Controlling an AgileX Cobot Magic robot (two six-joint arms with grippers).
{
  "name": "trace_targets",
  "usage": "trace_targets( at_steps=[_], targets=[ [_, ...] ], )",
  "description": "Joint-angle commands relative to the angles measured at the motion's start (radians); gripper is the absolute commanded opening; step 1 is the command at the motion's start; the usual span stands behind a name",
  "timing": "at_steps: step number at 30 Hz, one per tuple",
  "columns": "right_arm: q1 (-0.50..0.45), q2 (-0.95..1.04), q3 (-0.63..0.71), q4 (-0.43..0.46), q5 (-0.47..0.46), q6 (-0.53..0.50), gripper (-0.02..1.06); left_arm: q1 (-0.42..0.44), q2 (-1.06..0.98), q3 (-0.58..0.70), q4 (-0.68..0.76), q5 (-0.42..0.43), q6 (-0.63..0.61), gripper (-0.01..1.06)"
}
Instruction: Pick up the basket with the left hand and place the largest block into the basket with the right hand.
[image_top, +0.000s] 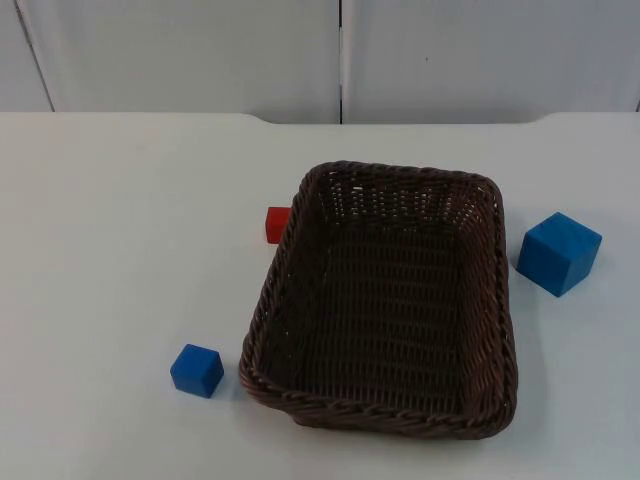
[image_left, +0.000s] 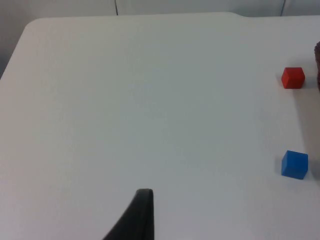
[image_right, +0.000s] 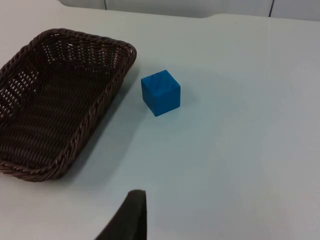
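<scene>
An empty dark brown woven basket (image_top: 400, 172) lies flat in the middle of the white table, and its rim (image_right: 86, 127) is close in the right wrist view. The largest block, a blue cube (image_top: 558, 253), stands just right of the basket, apart from it (image_right: 160, 92). A small blue block (image_top: 197, 370) sits off the basket's near left corner (image_left: 294, 164). A small red block (image_top: 276, 224) rests just off the basket's left wall (image_left: 293, 78). My left gripper (image_left: 142, 215) hangs over bare table left of the small blocks. My right gripper (image_right: 132, 212) hangs nearer than the large cube, holding nothing.
The grey partition wall (image_top: 340, 55) closes the table's far edge. Bare white table (image_top: 110, 230) stretches left of the basket, and a narrower strip lies to the right of the large cube.
</scene>
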Motion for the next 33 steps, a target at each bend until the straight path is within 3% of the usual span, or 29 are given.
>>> trace_targets(
  at_steps=[1,33],
  targets=[
    [-0.006,-0.003,0.002,0.004,-0.011,0.003,1.05,0.001,-0.004,0.005,0.0,-0.002,0.0,1.05],
    [-0.006,-0.003,0.002,0.004,-0.011,0.003,1.05,0.001,-0.004,0.005,-0.003,-0.002,0.0,1.05]
  ],
)
